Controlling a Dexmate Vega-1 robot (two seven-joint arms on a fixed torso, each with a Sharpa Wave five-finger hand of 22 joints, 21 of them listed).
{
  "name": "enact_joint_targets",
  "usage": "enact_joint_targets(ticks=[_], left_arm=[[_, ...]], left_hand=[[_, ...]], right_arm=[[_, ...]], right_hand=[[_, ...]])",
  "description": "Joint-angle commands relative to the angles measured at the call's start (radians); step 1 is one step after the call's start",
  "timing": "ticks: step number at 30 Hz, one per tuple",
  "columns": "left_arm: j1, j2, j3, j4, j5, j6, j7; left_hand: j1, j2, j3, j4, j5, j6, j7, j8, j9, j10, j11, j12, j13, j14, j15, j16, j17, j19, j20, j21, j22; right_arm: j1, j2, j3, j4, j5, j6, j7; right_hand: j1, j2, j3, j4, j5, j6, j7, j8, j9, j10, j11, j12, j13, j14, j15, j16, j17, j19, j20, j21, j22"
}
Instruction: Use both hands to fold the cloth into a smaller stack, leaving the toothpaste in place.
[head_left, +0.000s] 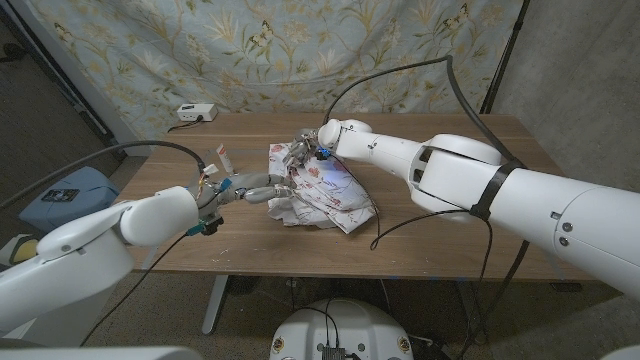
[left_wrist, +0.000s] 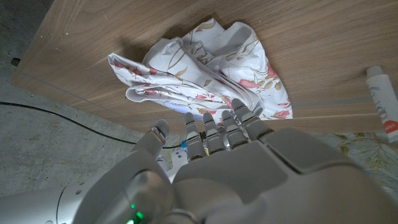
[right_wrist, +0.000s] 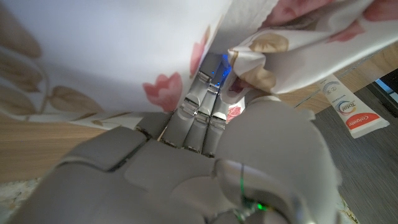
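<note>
A white cloth (head_left: 322, 190) with red flowers lies crumpled at the table's middle. My left hand (head_left: 262, 190) reaches in from the left, fingers stretched out and thumb apart, its fingertips (left_wrist: 239, 112) hovering above the cloth's left part. My right hand (head_left: 305, 152) is at the cloth's far edge; its fingers (right_wrist: 202, 112) are tucked into the folds and hold a bunch of the cloth (right_wrist: 124, 50). The toothpaste (head_left: 222, 157) lies on the wood left of the cloth, beyond my left hand. It is also seen as the white tube (left_wrist: 384, 102) and the tube (right_wrist: 345, 109).
A small white box (head_left: 196, 113) sits at the table's back left corner. A black cable (head_left: 400, 70) arcs over the table above my right arm. Bare table (head_left: 470, 215) lies right of and in front of the cloth.
</note>
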Motion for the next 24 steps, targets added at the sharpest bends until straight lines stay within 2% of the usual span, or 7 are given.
enact_joint_targets(ticks=[1,5,8,9,11,24], left_arm=[[-0.152,0.004,0.154,0.055,0.016,-0.018,0.034],[-0.204,0.017,0.204,0.076,0.004,-0.027,0.037],[-0.239,0.021,0.24,0.089,-0.004,-0.031,0.042],[-0.25,0.024,0.252,0.096,-0.008,-0.037,0.042],[-0.27,0.027,0.274,0.104,-0.011,-0.042,0.046],[-0.398,0.026,0.412,0.152,-0.021,-0.044,0.045]], left_hand=[[0.008,-0.003,0.002,-0.008,0.0,0.009,0.001,0.001,0.001,0.007,0.003,0.0,0.0,0.013,0.001,0.006,0.003,0.008,-0.001,0.003,0.002],[0.009,-0.003,0.002,-0.009,0.0,0.01,0.002,0.0,0.001,0.008,0.004,0.0,0.0,0.014,0.002,0.005,0.003,0.008,-0.001,0.003,0.002],[0.009,-0.003,0.003,-0.01,0.0,0.01,0.001,0.0,0.001,0.008,0.004,-0.001,0.0,0.015,0.001,0.005,0.003,0.008,0.0,0.003,0.002],[0.01,-0.003,0.004,-0.011,0.001,0.01,0.001,0.0,0.001,0.008,0.004,-0.001,0.0,0.016,0.001,0.004,0.003,0.009,-0.001,0.002,0.002],[0.012,-0.002,0.005,-0.013,0.001,0.011,0.001,-0.001,0.001,0.008,0.003,-0.002,0.0,0.016,0.002,0.003,0.002,0.008,-0.001,0.002,0.002],[0.019,-0.001,0.007,-0.022,0.001,0.015,-0.001,-0.002,0.001,0.009,0.001,-0.004,0.0,0.016,0.002,0.0,0.001,0.009,-0.001,0.001,0.002]], right_arm=[[0.001,-0.012,0.012,0.0,0.012,0.001,0.007],[0.001,-0.014,0.016,0.0,0.018,0.003,0.003],[0.002,-0.016,0.019,0.0,0.022,0.004,0.008],[0.002,-0.017,0.021,0.0,0.024,0.005,0.012],[0.003,-0.017,0.021,0.0,0.024,0.006,0.017],[0.016,-0.023,0.037,0.0,0.034,0.013,0.096]], right_hand=[[-0.047,-0.019,-0.019,0.012,-0.001,0.006,0.001,-0.007,-0.002,0.003,0.008,-0.016,-0.008,-0.005,0.003,0.008,-0.006,-0.001,0.006,0.0,0.002],[-0.076,-0.029,-0.032,0.023,0.001,0.003,0.004,-0.012,-0.003,0.001,0.009,-0.027,-0.016,-0.008,0.006,0.005,-0.014,-0.003,0.009,-0.001,0.001],[-0.125,-0.047,-0.055,0.041,0.007,0.004,0.012,-0.017,-0.004,0.006,0.011,-0.039,-0.026,-0.011,0.011,0.002,-0.025,-0.004,0.01,-0.004,0.001],[-0.179,-0.047,-0.073,0.066,0.013,0.007,0.012,-0.022,-0.005,0.009,0.014,-0.051,-0.035,-0.011,0.015,0.001,-0.034,-0.004,0.012,-0.007,0.0],[-0.202,-0.045,-0.081,0.078,0.016,0.008,0.011,-0.024,-0.005,0.009,0.016,-0.058,-0.04,-0.016,0.02,-0.001,-0.04,-0.007,0.013,-0.01,0.0],[-0.304,-0.068,-0.127,0.121,0.032,0.004,0.011,-0.042,-0.008,-0.001,0.023,-0.093,-0.058,-0.032,0.031,-0.013,-0.071,-0.024,0.015,-0.027,0.0]])
